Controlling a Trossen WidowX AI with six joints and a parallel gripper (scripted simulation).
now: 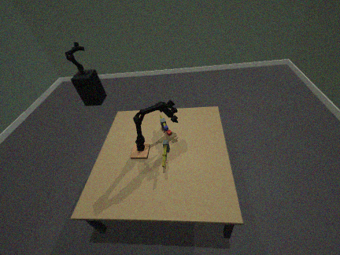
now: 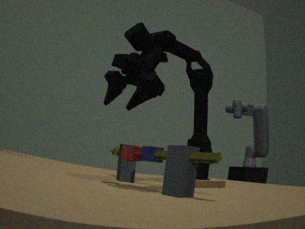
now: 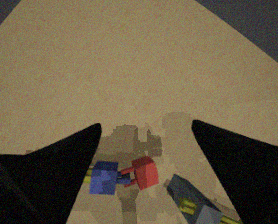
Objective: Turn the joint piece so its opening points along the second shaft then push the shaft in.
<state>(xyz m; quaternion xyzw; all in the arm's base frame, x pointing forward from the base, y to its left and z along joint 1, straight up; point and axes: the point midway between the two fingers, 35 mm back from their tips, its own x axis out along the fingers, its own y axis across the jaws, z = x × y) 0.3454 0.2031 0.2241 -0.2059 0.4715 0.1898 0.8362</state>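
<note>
The red joint piece (image 1: 169, 132) (image 2: 131, 153) (image 3: 145, 173) sits between the two blocks, raised above the desk (image 1: 201, 179) (image 2: 88, 207) (image 3: 125, 60). It is hinged to the blue piece (image 1: 165, 128) (image 2: 152, 154) (image 3: 104, 178); the wrist view shows the linking prongs between them. On the blue piece's far side from the red one, the first shaft (image 1: 160, 117) (image 2: 205, 157) (image 3: 88, 175) runs through the first block (image 1: 163, 121) (image 2: 181, 172), which stands upright.

Across from the joint piece stands the second block (image 1: 166, 143) (image 2: 126, 168) (image 3: 184, 190), carrying the second shaft (image 1: 164, 160) (image 2: 114, 151) (image 3: 187, 206). In the top view, most of that shaft reaches out on the side away from the joint piece. The wrist view shows the joint piece and the second block apart, with desk surface visible between them. Which way the joint piece's opening points cannot be told exactly.

The hand (image 1: 175, 116) (image 2: 117, 106) (image 3: 146, 125) is wide open with nothing between its fingers. It hangs above the joint piece, tilted downward and well apart from it. The black arm (image 1: 138, 130) (image 2: 200, 112) arches up from its base plate (image 1: 138, 156) (image 2: 215, 184), to one side of the joint piece.
</note>
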